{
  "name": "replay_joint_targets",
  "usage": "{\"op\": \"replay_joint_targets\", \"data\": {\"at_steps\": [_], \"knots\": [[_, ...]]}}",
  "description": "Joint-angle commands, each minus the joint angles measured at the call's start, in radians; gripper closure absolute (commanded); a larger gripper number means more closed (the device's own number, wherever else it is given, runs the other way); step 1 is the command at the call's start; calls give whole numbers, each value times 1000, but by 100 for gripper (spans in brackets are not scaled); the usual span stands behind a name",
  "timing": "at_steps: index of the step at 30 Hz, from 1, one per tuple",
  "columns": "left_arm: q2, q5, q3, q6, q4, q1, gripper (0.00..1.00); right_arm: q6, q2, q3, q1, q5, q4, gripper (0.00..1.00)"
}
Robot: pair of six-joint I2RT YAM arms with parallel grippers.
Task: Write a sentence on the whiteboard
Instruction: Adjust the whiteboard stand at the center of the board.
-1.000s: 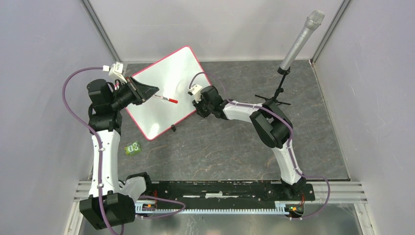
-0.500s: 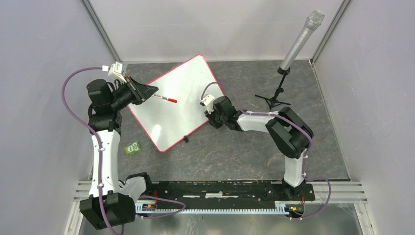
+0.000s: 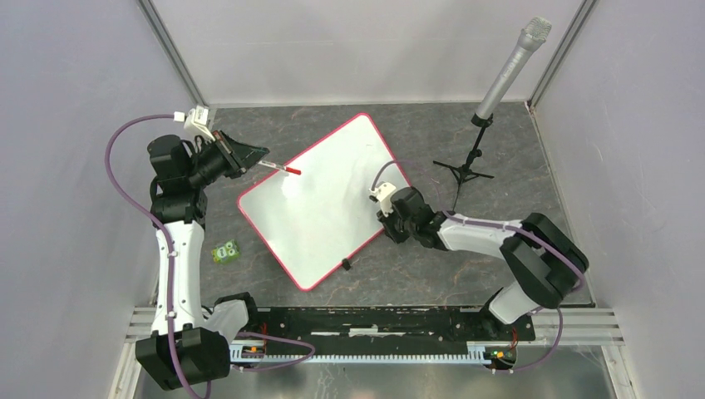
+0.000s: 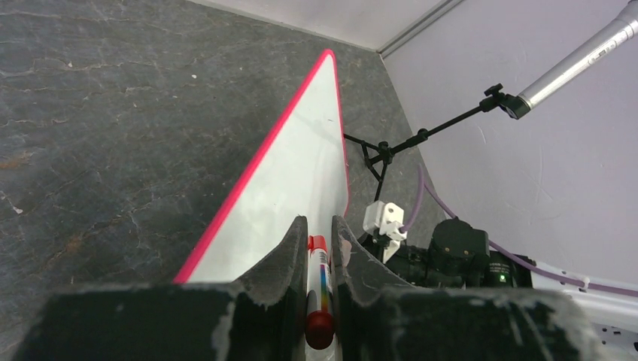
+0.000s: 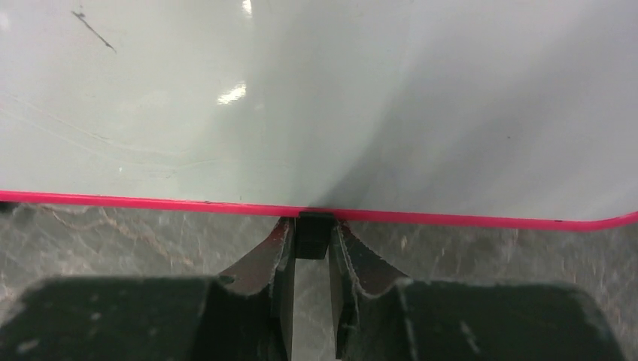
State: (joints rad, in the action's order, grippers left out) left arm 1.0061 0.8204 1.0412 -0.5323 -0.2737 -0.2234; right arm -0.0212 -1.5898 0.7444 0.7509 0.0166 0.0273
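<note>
Nearest, left on the table [image 3: 399, 278]: a small green item [image 3: 225, 250]. Further in, clenched in the right hand [image 5: 310, 226]: the black clip [image 5: 314, 244] on the right edge of the whiteboard [image 3: 320, 216]. Flat mid-table, turned cornerwise: that board. Beyond, grasped in the left hand [image 4: 320, 226]: a red marker [image 4: 322, 286], tip over the board's far-left edge. Farthest right: a microphone [image 3: 507, 71] on a stand [image 3: 467, 166].

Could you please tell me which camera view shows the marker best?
The left wrist view: the marker is close up, clamped in the left gripper. The top view shows it only as a thin stick with a red tip near the whiteboard's edge. The right wrist view does not show it.
</note>
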Motion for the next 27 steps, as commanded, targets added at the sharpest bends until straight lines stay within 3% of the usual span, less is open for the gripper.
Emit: {"op": "replay_joint_targets", "data": {"at_steps": [1,14,27], "knots": [[-27,5,-7,-38,48,-7,98,-80,120,-97,15,-123,-25,100],[-54,-8,-12,-44,46,-5,98,-308,232,-177,72,-310,-148,100],[-58,-6,-1,-62,44,-6,98,-344,254,-232,111,-182,-113,91]]}}
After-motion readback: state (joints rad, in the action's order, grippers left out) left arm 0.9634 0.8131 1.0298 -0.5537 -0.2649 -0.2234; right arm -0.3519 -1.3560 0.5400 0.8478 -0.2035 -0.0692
